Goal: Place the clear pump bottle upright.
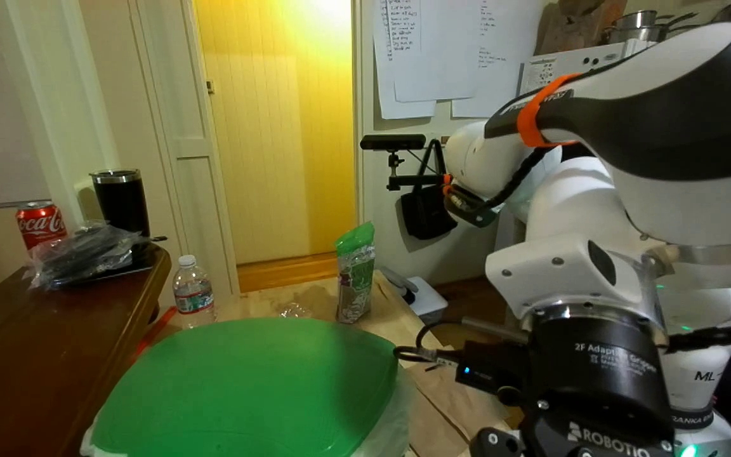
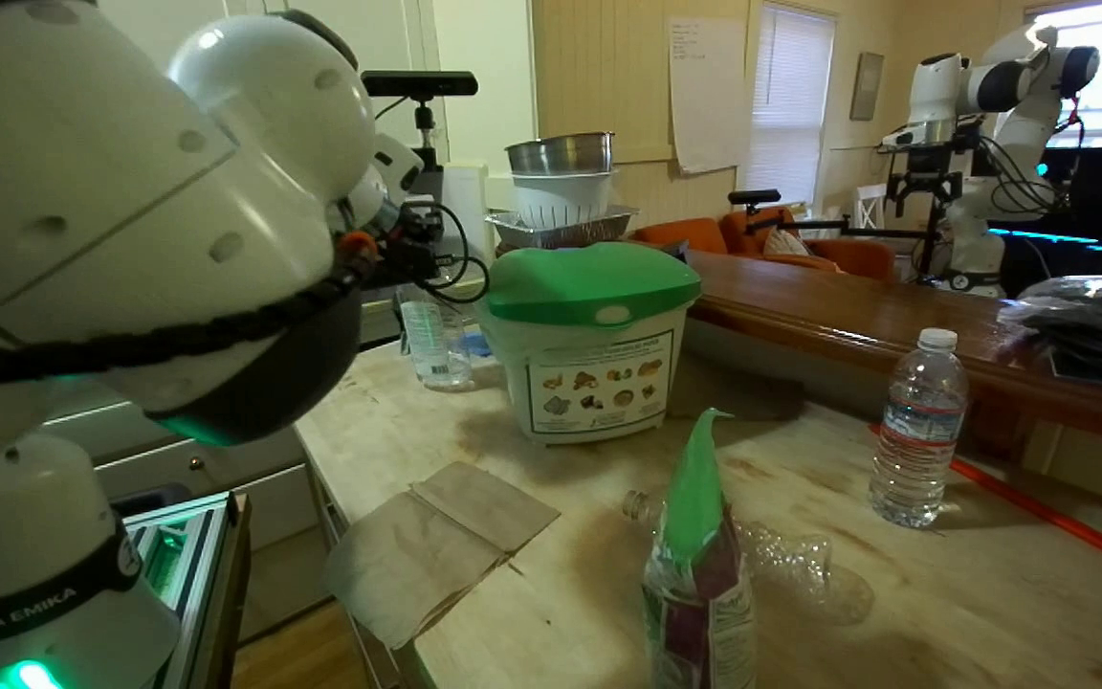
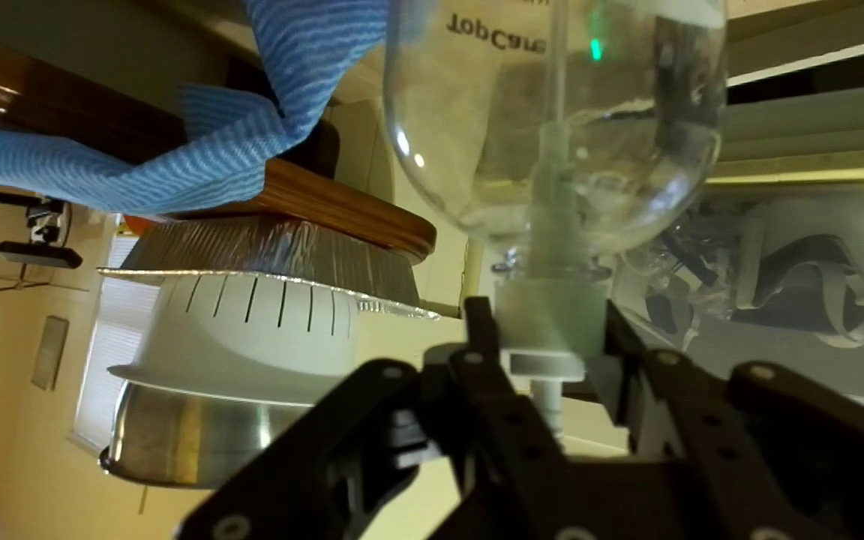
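in an exterior view the clear pump bottle (image 2: 438, 337) stands on the counter (image 2: 570, 498), upright or very nearly; whether it leans a little cannot be told. it is just beside the white bin (image 2: 599, 383) with the green lid (image 1: 251, 387). the jaws are clenched on the pump collar (image 3: 552, 319), one jaw against either side, as the wrist view shows. the arm (image 2: 226, 191) reaches over to it, and the bottle's top is hidden in the exterior view.

nearer that camera a green-topped bag (image 2: 699, 612) stands upright, partly in front of a crumpled clear bottle (image 2: 790, 565) lying on its side. a capped water bottle (image 2: 919, 431) stands near a red stick (image 2: 1039, 512), while folded brown paper (image 2: 446, 545) lies flat, well apart from both. behind the bin, a steel bowl (image 2: 561, 153) sits in a white colander (image 2: 561, 196), and that in a foil tray (image 2: 561, 233). a wooden ledge (image 1: 54, 336) carries a red coca-cola can (image 1: 42, 225), a black tumbler (image 1: 121, 200) and a clear plastic bag (image 1: 86, 257) with dark contents. a blue striped cloth (image 3: 304, 75) shows in the wrist view.
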